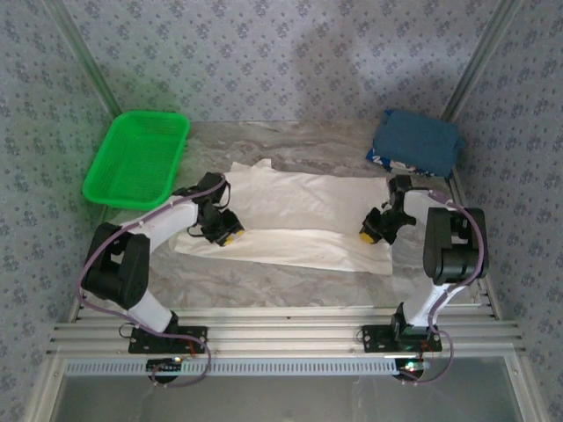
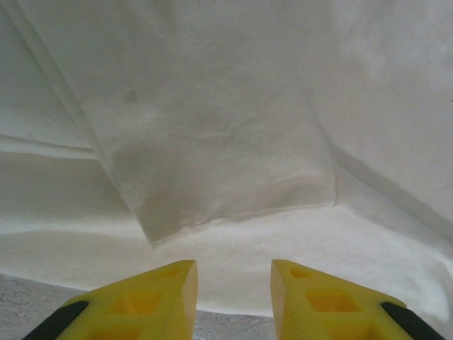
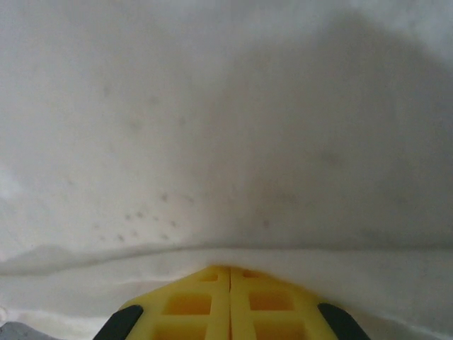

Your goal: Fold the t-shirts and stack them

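Observation:
The cream-white t-shirt [image 1: 299,220] lies spread across the middle of the table, partly folded into a long band. A dark blue t-shirt [image 1: 415,142] sits folded at the back right. My left gripper [image 1: 230,237] is at the white shirt's near left edge. In the left wrist view it [image 2: 233,273] is open, and the shirt's hem [image 2: 233,234] lies just past the gap between its yellow fingers. My right gripper [image 1: 368,236] is at the shirt's near right edge. In the right wrist view its [image 3: 230,269] fingers are pressed together, pinching the white cloth [image 3: 226,127] at their tips.
A green plastic basket [image 1: 136,158] stands at the back left. The table is covered with crinkled grey sheeting [image 1: 290,286]. Metal frame posts rise at the back corners, and aluminium rails [image 1: 281,334] run along the near edge by the arm bases.

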### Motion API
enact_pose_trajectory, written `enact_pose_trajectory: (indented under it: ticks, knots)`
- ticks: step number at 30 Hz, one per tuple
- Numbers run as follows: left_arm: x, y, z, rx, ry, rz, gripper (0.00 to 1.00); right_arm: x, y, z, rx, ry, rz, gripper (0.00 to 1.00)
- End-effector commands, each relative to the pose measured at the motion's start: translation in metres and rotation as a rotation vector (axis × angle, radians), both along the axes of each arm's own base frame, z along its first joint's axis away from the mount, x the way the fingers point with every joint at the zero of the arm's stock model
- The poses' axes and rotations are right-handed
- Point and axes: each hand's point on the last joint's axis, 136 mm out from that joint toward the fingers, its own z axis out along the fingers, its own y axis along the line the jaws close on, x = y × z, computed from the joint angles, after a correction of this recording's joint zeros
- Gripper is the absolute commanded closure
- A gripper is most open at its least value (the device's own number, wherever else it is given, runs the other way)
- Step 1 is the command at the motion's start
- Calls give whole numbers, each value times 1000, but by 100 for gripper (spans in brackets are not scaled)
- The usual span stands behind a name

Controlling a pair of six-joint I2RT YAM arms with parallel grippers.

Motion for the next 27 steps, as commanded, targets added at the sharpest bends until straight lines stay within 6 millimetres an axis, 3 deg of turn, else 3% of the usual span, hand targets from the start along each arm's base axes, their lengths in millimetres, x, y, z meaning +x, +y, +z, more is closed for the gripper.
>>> enact_pose_trajectory:
  ticks: [1, 7, 10, 12, 18, 27]
  knots:
    - [2, 0, 0, 2, 10, 19, 61, 23, -1, 2, -1, -45, -15, 88]
    - [-10, 10, 10, 37, 16, 26, 51, 44, 1, 9, 12, -95, -5, 81]
    - [-16, 13, 3, 40, 31, 46, 50, 45, 3, 11, 23, -107, 6, 76]
    - [-9, 12, -4, 32, 17, 73, 50, 47, 9, 17, 53, -132, 18, 71]
    - [13, 5, -10, 12, -14, 132, 50, 51, 19, 52, 91, -246, 98, 56]
    - [11, 4, -22, 24, 30, 140, 57, 39, 19, 94, 89, -313, 159, 49]
